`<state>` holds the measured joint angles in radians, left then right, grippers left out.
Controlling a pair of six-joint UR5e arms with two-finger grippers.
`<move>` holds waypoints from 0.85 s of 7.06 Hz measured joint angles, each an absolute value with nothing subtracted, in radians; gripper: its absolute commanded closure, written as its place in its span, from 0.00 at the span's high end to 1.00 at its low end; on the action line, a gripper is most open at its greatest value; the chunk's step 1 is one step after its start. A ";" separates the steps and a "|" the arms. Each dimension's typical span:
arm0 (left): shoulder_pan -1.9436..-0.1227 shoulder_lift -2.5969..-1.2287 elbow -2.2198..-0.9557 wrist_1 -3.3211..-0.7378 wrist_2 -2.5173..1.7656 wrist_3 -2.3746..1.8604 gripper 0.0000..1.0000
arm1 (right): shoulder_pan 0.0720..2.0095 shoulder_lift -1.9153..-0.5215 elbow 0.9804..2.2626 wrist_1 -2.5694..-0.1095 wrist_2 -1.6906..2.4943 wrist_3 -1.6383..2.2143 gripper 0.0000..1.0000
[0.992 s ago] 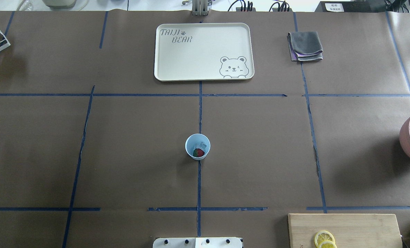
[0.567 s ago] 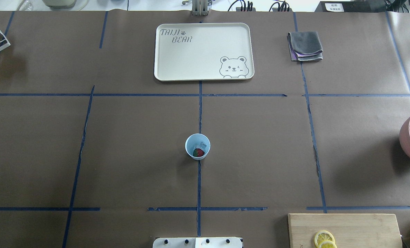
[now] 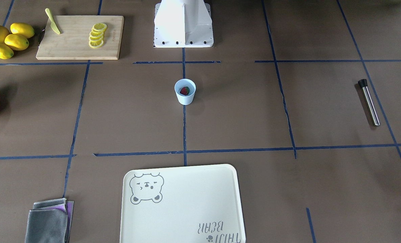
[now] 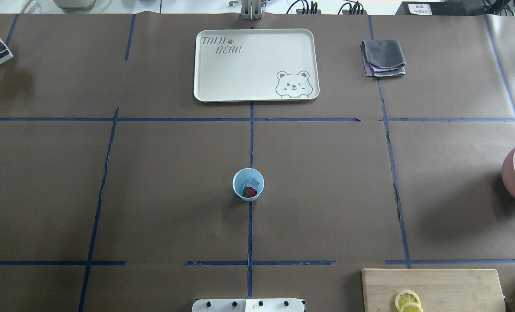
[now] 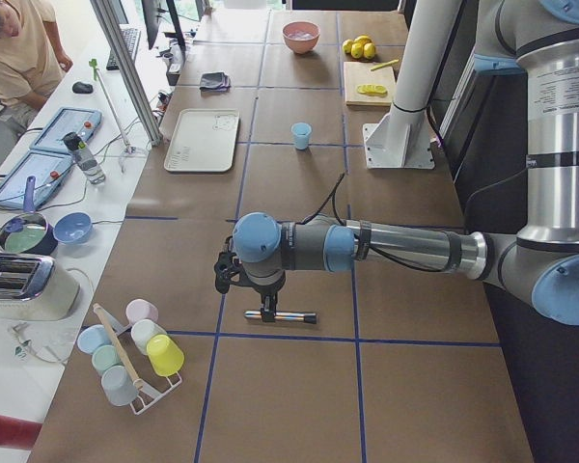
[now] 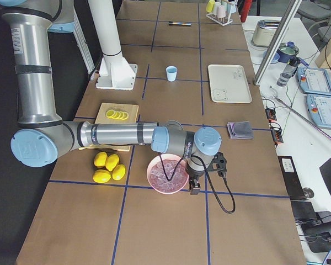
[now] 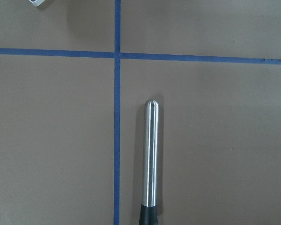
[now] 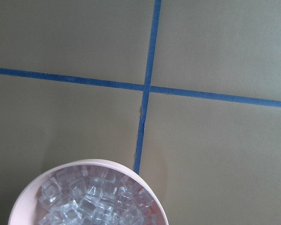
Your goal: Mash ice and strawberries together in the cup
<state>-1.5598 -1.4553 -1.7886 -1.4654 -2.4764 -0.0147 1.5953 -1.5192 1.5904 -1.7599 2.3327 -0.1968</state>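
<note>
The pale-blue cup [image 4: 248,184] stands upright at the table's middle; it also shows in the front view [image 3: 185,91]. Inside it lie a red strawberry [image 4: 250,192] with a green patch and a clear piece of ice [image 4: 253,182]. My left gripper [image 5: 267,311] shows only in the exterior left view, pointing down over a steel muddler [image 5: 282,315] with a black end; I cannot tell whether it is open. My right gripper [image 6: 194,189] shows only in the exterior right view, beside the pink ice bowl [image 6: 167,174]; I cannot tell its state. Both are far from the cup.
The muddler [image 3: 369,102] lies flat on the table's left end and shows in the left wrist view [image 7: 150,159]. A cream bear tray [image 4: 256,65] and a folded grey cloth [image 4: 383,57] lie at the far side. A cutting board [image 3: 80,36] with lemon slices and whole lemons [image 3: 8,39] sit near the base.
</note>
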 measured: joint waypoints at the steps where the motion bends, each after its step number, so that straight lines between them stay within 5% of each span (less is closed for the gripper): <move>1: -1.559 -1.449 -1.797 -1.465 -2.455 -0.015 1.00 | 1.597 -1.527 1.585 -1.760 2.335 -0.197 0.99; 6: -1.558 -1.421 -1.831 -1.472 -2.405 -0.013 1.00 | 1.621 -1.540 1.588 -1.749 2.343 -0.224 0.99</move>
<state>-1.5578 -1.4206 -1.8309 -1.4719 -2.4048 -0.0129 1.6207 -1.5404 1.5884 -1.7494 2.3432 -0.2244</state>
